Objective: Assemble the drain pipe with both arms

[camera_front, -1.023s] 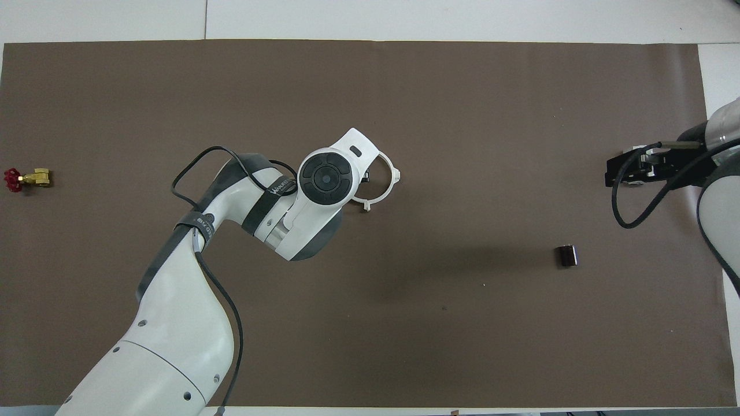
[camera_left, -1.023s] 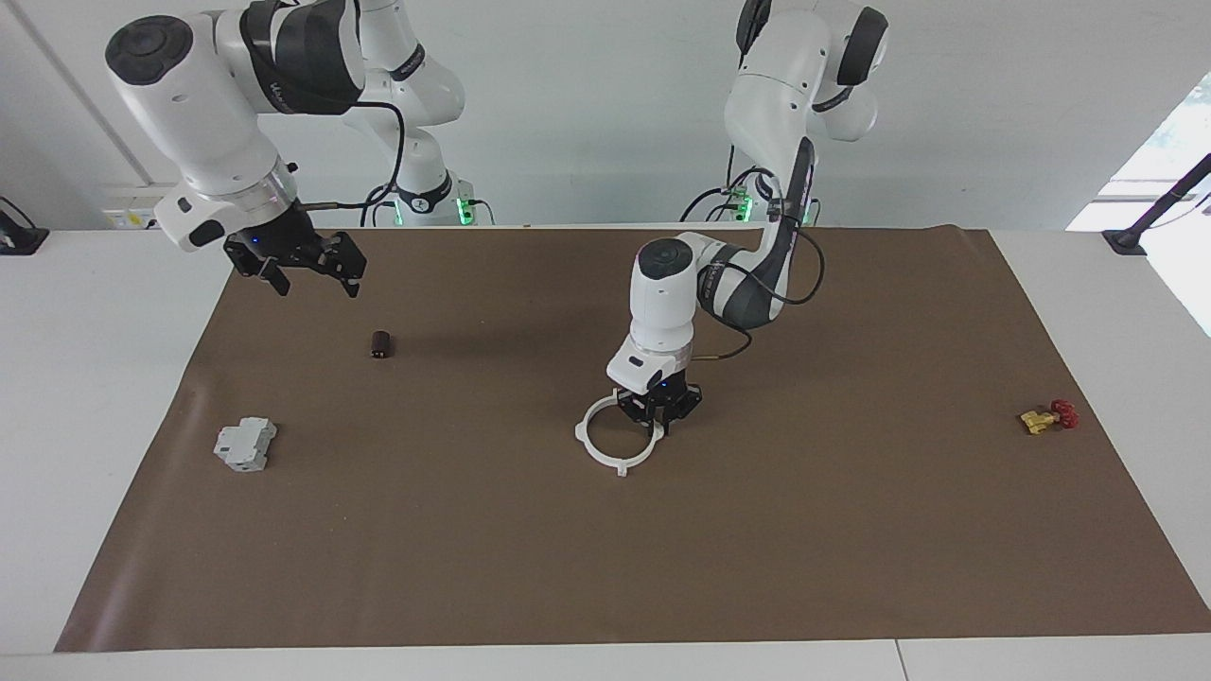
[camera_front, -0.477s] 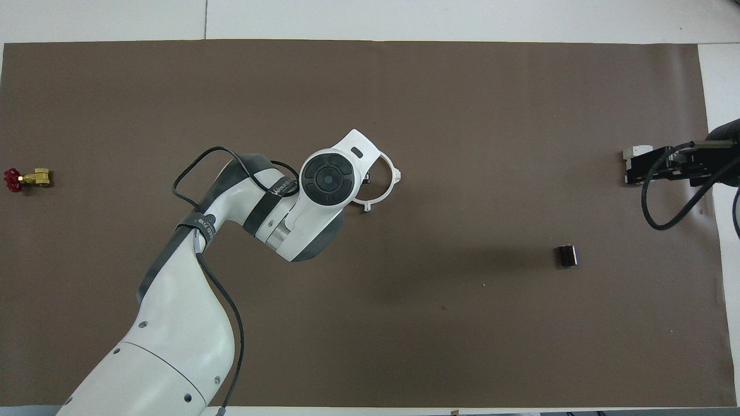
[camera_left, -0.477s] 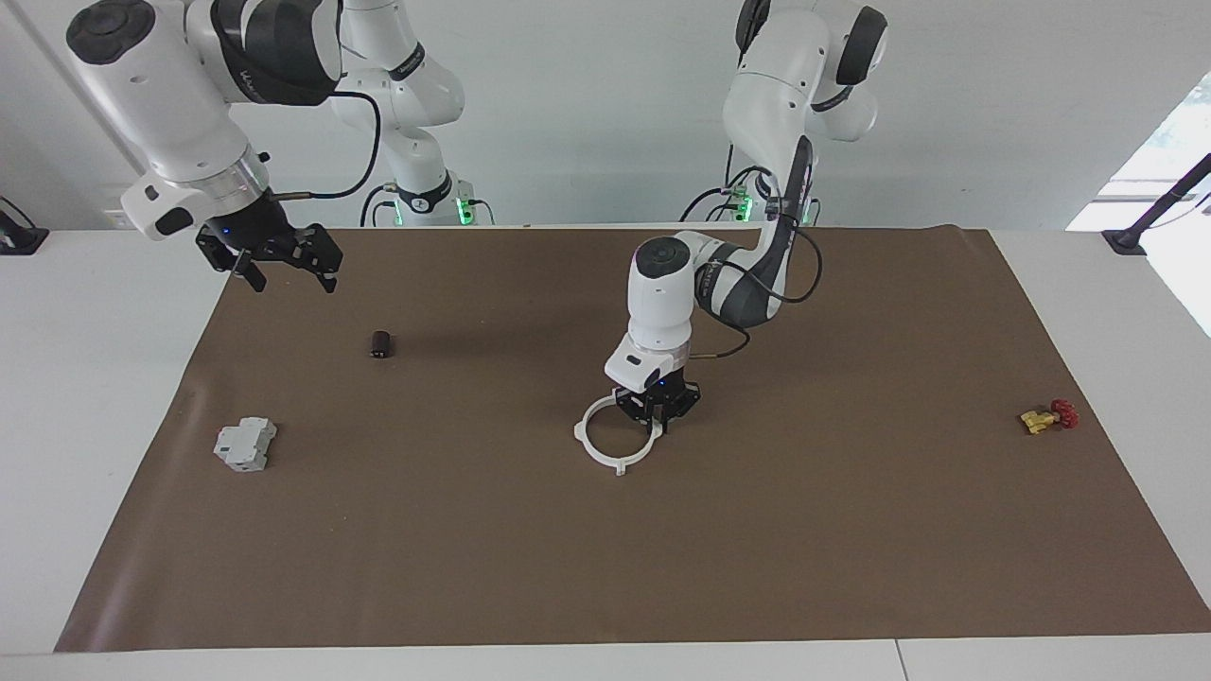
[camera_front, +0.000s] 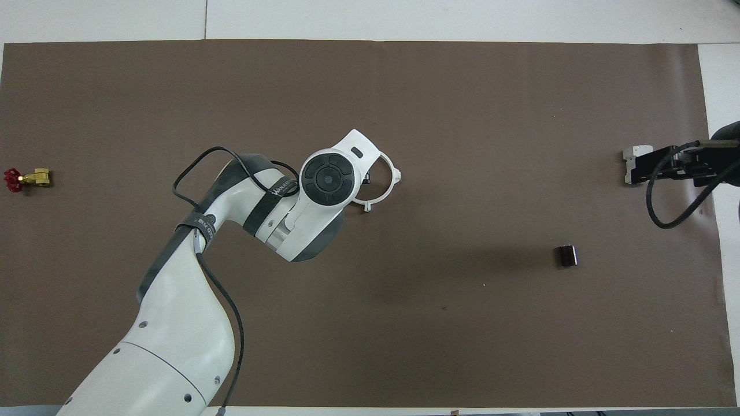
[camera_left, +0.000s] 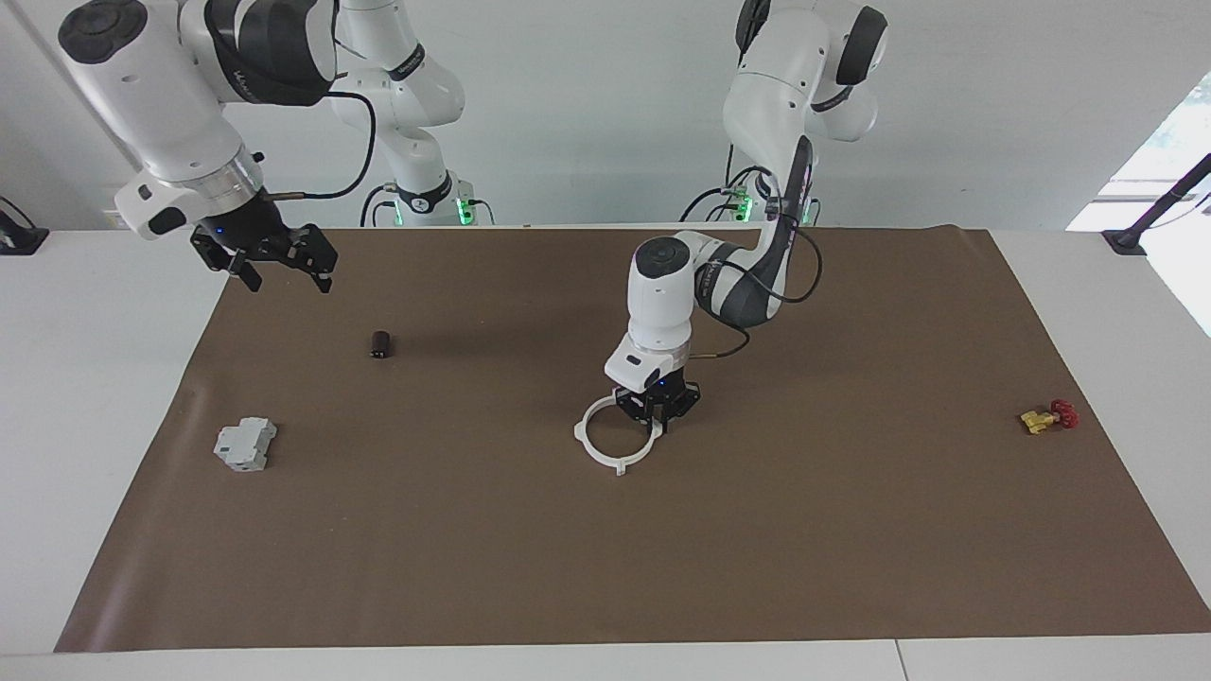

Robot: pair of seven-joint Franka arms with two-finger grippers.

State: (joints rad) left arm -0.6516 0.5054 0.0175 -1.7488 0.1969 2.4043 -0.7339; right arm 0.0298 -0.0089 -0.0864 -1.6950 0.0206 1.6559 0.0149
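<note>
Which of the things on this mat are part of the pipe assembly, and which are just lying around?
Part of the job: white ring, left end effector down at its rim, right end effector raised.

Lying about: grey block, dark cylinder, red-and-brass valve.

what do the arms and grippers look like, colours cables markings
Both arms are glossy white rounded segments with black joint bands and round black end caps. The left arm carries a looping black cable and small lettering on a black band. The left gripper and right gripper are black two-finger units below metal-ringed wrists, each showing a small blue light.
</note>
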